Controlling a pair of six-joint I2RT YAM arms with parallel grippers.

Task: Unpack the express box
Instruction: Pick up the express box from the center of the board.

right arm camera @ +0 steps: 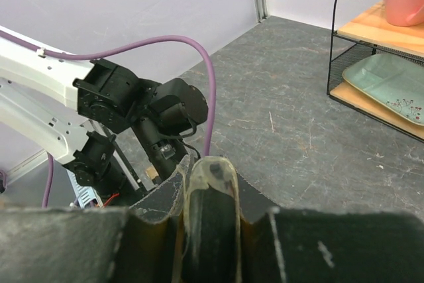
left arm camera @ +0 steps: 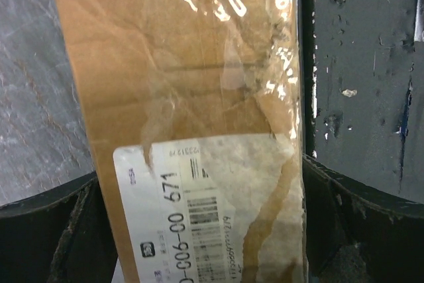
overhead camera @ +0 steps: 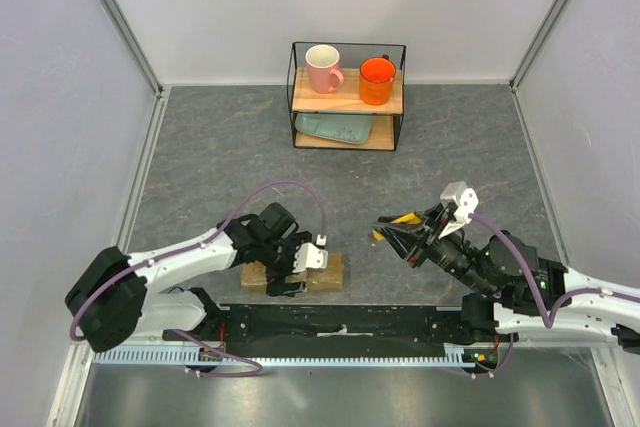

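The left gripper [overhead camera: 296,275] sits low over the express box [overhead camera: 330,272] with its jaws spread to their widest. One finger [left arm camera: 46,236] stands against each long side. I cannot tell whether they squeeze it, but the straddle looks meant to pin the parcel steady. The box lies flat on the table [overhead camera: 220,167] with its white label [left arm camera: 199,217] and glossy tape [left arm camera: 252,64] facing up. To the right of the box and well apart from it, the right gripper [overhead camera: 405,234] is closed narrowly on a yellow utility knife [overhead camera: 400,219]. The knife's tip is aimed at the box, probably ready to slit the tape.
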